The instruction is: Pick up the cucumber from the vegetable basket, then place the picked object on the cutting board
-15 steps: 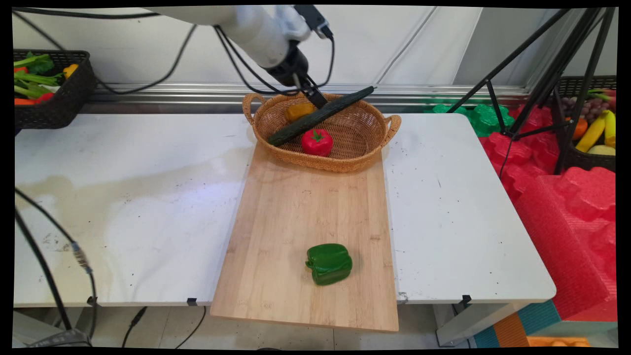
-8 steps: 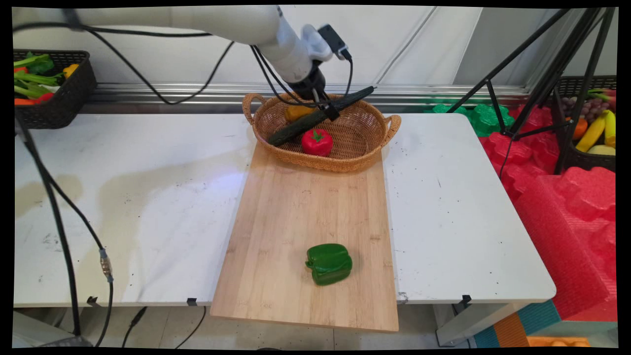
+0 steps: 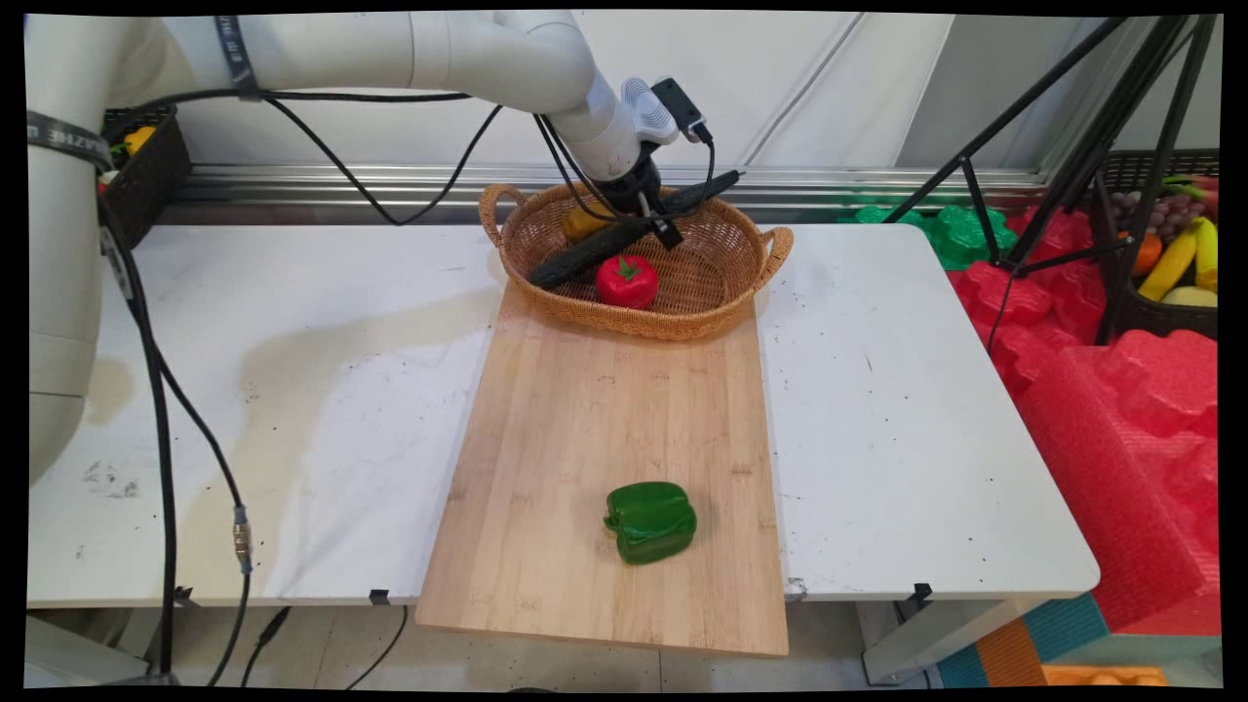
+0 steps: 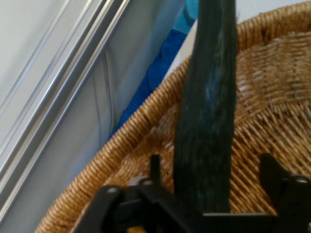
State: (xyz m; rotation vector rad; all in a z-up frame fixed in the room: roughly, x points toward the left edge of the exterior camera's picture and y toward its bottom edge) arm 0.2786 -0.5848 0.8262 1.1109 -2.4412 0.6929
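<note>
The claw (image 3: 655, 220) is seen low inside the wicker basket (image 3: 726, 292), set over the middle of the long dark cucumber (image 3: 585, 255). In the hand view the cucumber (image 4: 206, 131) runs up between the two fingers (image 4: 272, 172), which are spread wide on either side of it with a gap left on each side; no grip is shown.

The cucumber is laid slantwise across the basket, its lower end resting on the left rim and its upper end sticking out over the far rim. A red tomato (image 3: 627, 281) is seen in the basket just beside the cucumber on the near side, and a yellow-orange vegetable (image 3: 583, 222) is partly hidden behind the cucumber on the far side.

The basket is placed at the far end of a wooden cutting board (image 3: 585, 439), which is laid on the white surface (image 3: 292, 390). A green bell pepper (image 3: 650, 522) is seen on the near part of the board, well apart from the basket.
</note>
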